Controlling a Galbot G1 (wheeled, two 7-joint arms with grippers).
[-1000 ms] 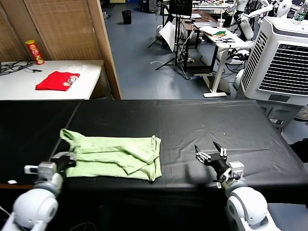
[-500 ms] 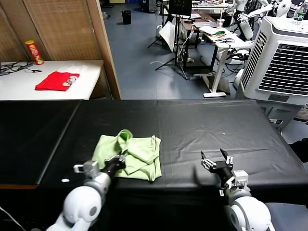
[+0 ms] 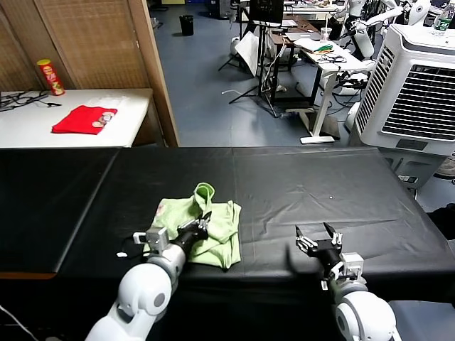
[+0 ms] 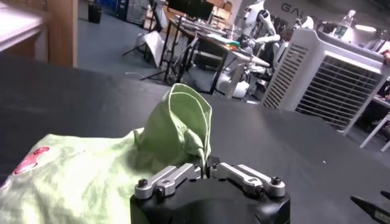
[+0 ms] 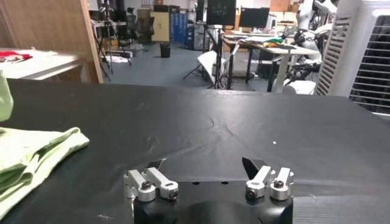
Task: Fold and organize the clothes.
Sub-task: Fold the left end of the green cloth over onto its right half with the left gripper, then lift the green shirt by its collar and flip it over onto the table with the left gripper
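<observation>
Where it lies bunched on the black table (image 3: 320, 177), the pale green T-shirt (image 3: 213, 231) is creased and layered, one fold standing up in a loop, with a red-pink dotted patch (image 4: 30, 159) at its edge. The left gripper (image 3: 202, 222) is clamped together on that raised fold. Well apart from the T-shirt, the right gripper (image 3: 316, 244) hovers over the table, fingers spread wide, empty.
</observation>
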